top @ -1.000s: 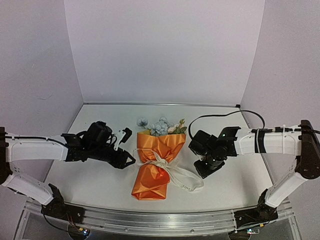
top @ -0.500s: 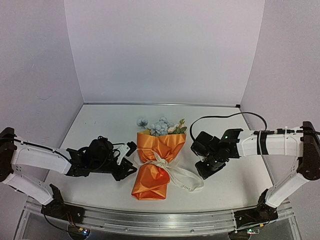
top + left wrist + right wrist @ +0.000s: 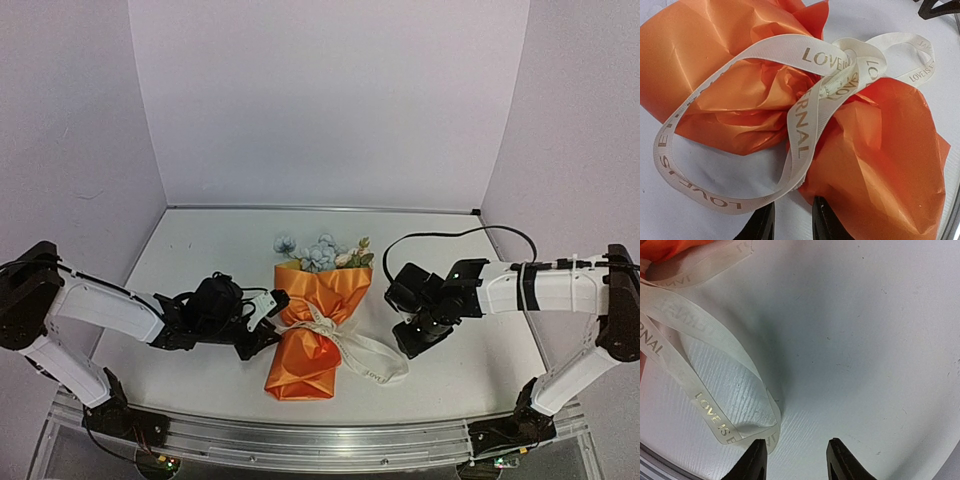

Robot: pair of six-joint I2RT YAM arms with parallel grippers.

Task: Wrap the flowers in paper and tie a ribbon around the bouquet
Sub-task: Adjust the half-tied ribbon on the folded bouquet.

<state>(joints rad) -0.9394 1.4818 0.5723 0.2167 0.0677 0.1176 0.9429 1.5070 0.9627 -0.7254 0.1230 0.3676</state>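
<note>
At centre, bouquet (image 3: 305,360) already tied.
Left gripper (image 3: 792,225), nine o'clock, has neared the ribbon (image 3: 804,125), jaws narrowing, empty; right gripper (image 3: 796,460) half-open, empty.

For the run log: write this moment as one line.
bouquet: wrapped, ribbon knotted at waist | left gripper: narrowly open, tips at ribbon loop | right gripper: open, empty, beside ribbon's other loop

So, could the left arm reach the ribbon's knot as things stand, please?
Probably yes: the left gripper faces the ribbon at close range, nothing lies between, and the knot sits exposed on the paper.
</note>
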